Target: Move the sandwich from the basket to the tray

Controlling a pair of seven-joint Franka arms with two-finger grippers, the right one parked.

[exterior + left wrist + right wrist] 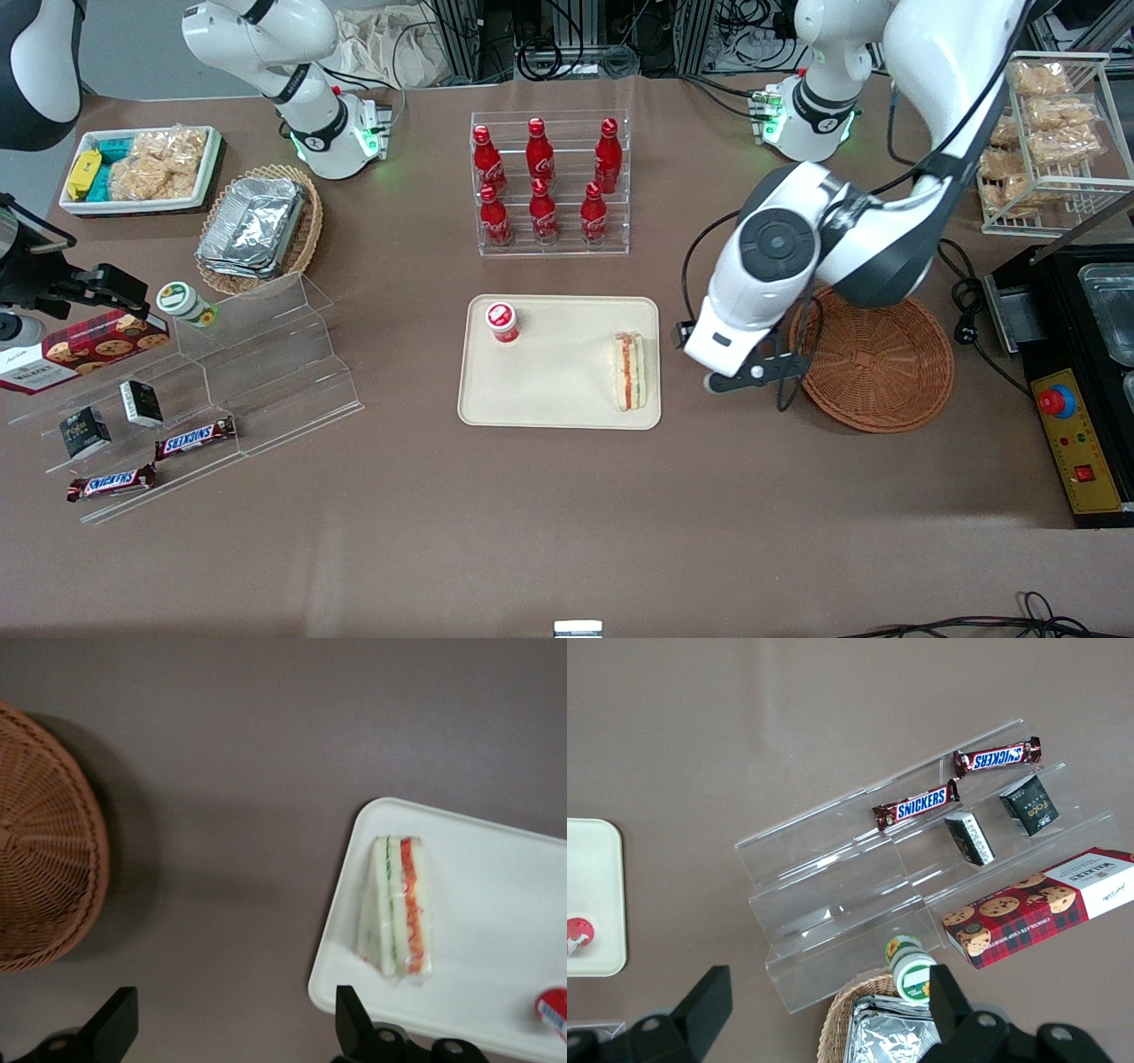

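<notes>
The end effector (230,1028), fingers apart and mostly cut off, hovers over brown tabletop (532,514) between basket (877,372) and tray (549,390); the sandwich (630,371) lies on the tray.

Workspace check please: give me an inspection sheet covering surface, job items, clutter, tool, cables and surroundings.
Surface: brown table, no spills seen.
Sandwich: lying on the tray, at its edge nearest the basket.
Basket: holds nothing.
Clutter: small red-capped cup on the tray; bottle rack, snack steps and foil containers apart from it.
Tool: open, holding nothing, hovering over bare table between the tray and the basket.
Cables: black lead beside the basket.
Surroundings: control box at the working arm's end.
</notes>
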